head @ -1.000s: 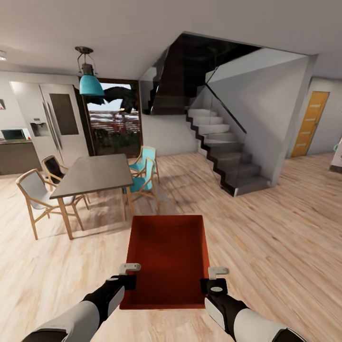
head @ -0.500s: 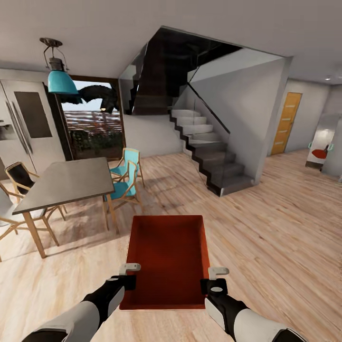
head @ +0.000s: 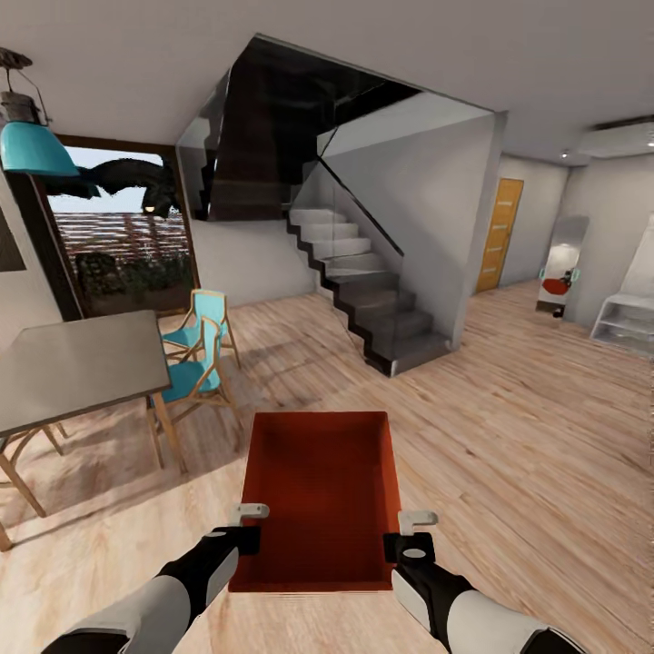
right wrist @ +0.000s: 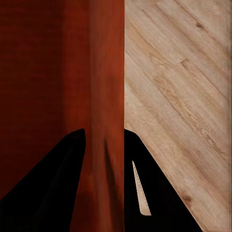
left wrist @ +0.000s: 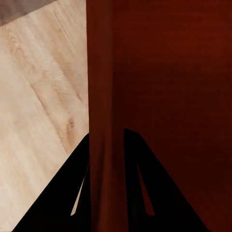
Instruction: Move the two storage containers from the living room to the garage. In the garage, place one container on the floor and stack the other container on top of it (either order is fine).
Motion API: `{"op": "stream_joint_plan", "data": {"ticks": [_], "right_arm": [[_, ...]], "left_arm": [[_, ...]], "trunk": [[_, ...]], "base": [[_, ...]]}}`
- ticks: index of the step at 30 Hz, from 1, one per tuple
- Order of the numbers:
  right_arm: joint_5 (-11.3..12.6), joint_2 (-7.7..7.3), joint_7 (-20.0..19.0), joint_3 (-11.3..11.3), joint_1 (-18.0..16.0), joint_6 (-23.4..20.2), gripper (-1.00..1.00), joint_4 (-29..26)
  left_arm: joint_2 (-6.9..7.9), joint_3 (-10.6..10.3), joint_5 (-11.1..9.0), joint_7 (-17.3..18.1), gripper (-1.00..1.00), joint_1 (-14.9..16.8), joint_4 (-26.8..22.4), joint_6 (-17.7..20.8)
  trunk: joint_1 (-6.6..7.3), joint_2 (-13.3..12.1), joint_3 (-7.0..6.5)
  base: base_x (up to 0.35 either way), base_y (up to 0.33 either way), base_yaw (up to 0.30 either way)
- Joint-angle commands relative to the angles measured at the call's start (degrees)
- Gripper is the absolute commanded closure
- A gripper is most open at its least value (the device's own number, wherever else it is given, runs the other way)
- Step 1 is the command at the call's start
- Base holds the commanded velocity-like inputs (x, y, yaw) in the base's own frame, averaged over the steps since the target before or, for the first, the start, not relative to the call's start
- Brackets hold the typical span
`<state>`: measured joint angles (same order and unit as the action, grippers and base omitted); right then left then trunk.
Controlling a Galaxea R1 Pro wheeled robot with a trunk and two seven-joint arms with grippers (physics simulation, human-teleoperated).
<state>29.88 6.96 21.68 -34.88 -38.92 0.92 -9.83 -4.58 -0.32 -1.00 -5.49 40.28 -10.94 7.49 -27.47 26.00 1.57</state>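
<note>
1. One storage container (head: 322, 495), orange-red and open-topped, is being carried level in front of the robot, above the light wood-plank floor (head: 509, 436).
2. Left gripper (head: 243, 527) is pinching the container's left wall; in the left wrist view its dark fingers (left wrist: 72, 193) are sitting either side of that wall (left wrist: 104, 121).
3. Right gripper (head: 411, 536) is pinching the right wall likewise (right wrist: 104, 96).
4. Ahead: dark staircase (head: 372, 300), dining table (head: 77, 363), teal chairs (head: 195, 359), orange door (head: 498, 234).

Bright, even light fills the room, with daylight coming through the glass door (head: 123, 232). Soft shadows lie beneath the dining table (head: 73, 363) beside it. The wrist views are sharp; the head view's edges stretch.
</note>
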Motion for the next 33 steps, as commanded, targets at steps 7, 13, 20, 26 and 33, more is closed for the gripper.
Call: {"op": "stream_joint_plan", "data": {"ticks": [7, 13, 20, 26, 33], "right_arm": [[0.2, -0.19, 0.6, 0.9, 0.0, 0.2, 1.00, 0.3], [0.2, -0.19, 0.6, 0.9, 0.0, 0.2, 1.00, 0.3], [0.2, -0.19, 0.6, 0.9, -0.1, 0.3, 1.00, 0.3], [0.2, -0.19, 0.6, 0.9, -0.1, 0.2, 1.00, 0.3], [0.2, -0.19, 0.6, 0.9, 0.0, 0.3, 1.00, 0.3]], "left_arm": [[0.89, 2.9, 1.0, -0.6, 1.00, 0.0, -0.2, 0.4], [0.89, 2.9, 1.0, -0.6, 1.00, 0.0, -0.2, 0.4], [0.89, 2.9, 1.0, -0.5, 1.00, 0.0, -0.2, 0.4], [0.89, 2.9, 1.0, -0.5, 1.00, 0.0, -0.2, 0.4], [0.89, 2.9, 1.0, -0.6, 1.00, 0.0, -0.2, 0.4]], "trunk": [[-0.06, 0.1, 0.12], [-0.06, 0.1, 0.12], [-0.06, 0.1, 0.12], [-0.06, 0.1, 0.12], [-0.06, 0.1, 0.12]], "base": [[0.320, 0.000, -0.246], [0.320, 0.000, -0.246], [0.320, 0.000, -0.245], [0.320, 0.000, -0.245], [0.320, 0.000, -0.245]]}}
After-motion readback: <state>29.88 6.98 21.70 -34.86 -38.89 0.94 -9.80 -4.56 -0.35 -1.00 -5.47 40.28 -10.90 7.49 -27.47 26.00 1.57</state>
